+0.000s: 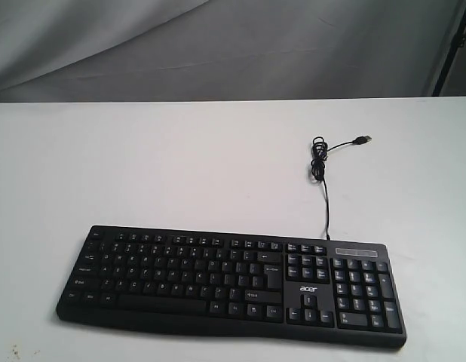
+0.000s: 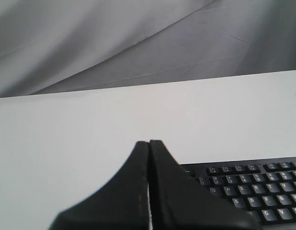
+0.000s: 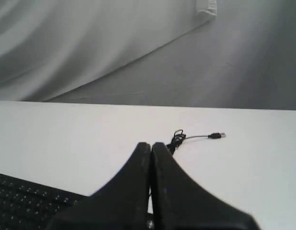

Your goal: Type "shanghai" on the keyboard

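Observation:
A wide black keyboard (image 1: 233, 283) with white legends, a number pad and an "acer" logo lies near the table's front edge. Its thin black cable (image 1: 323, 170) runs toward the back and ends in a coiled bundle and a free USB plug (image 1: 362, 140). Neither arm shows in the exterior view. In the left wrist view my left gripper (image 2: 149, 143) is shut and empty, above the keyboard's upper left corner (image 2: 253, 189). The right wrist view has my right gripper (image 3: 151, 144) shut and empty, with the keyboard (image 3: 28, 203) low beside it and the cable bundle (image 3: 177, 139) just beyond the tips.
The keyboard rests on a white table (image 1: 180, 166). Grey draped cloth (image 1: 218, 45) hangs behind the table's far edge. A dark upright (image 1: 453, 45) stands at the back right corner.

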